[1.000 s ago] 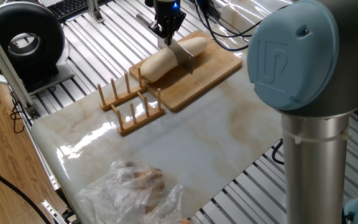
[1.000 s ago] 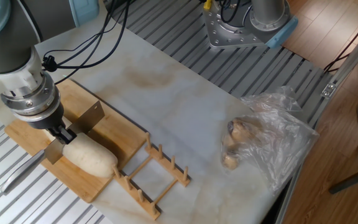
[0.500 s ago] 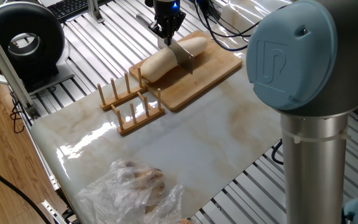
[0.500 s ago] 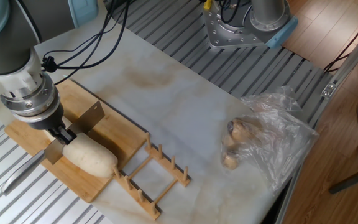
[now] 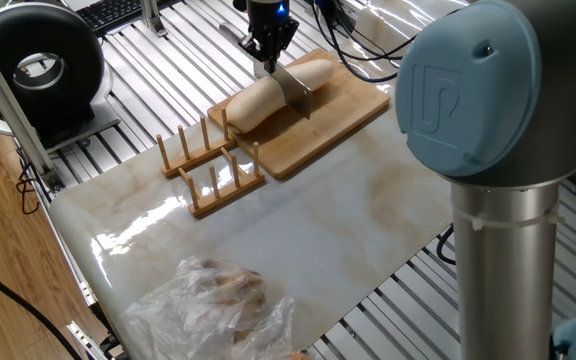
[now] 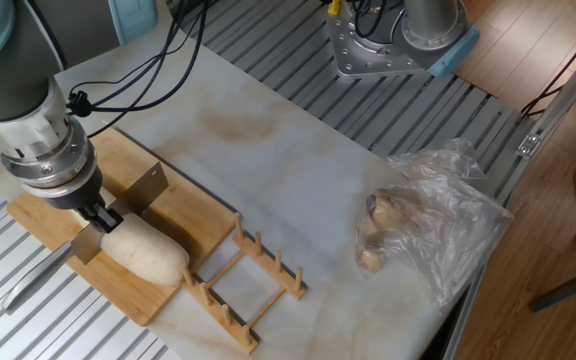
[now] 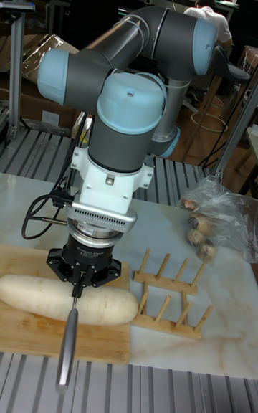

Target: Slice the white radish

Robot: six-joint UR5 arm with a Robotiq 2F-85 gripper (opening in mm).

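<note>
The white radish (image 5: pixel 258 98) (image 6: pixel 146 252) (image 7: pixel 36 293) lies lengthwise on the wooden board (image 5: pixel 340 118) (image 6: pixel 183 215) (image 7: pixel 93 345). My gripper (image 5: pixel 269 50) (image 6: pixel 99 213) (image 7: pixel 77 282) hangs directly above the radish, shut on a knife. The steel blade (image 5: pixel 296 90) (image 6: pixel 140 190) stands upright across the radish, sunk into it about midway. Toward the table edge, the knife handle (image 6: pixel 30 282) (image 7: pixel 67 345) sticks out. Whether the radish is cut fully through under the blade is hidden.
A wooden peg rack (image 5: pixel 211 165) (image 6: pixel 250 285) (image 7: pixel 168 298) stands right beside the board. A clear plastic bag (image 5: pixel 218 298) (image 6: pixel 423 215) (image 7: pixel 209 221) with brownish contents lies at the marble slab's other end. Cables trail behind the gripper.
</note>
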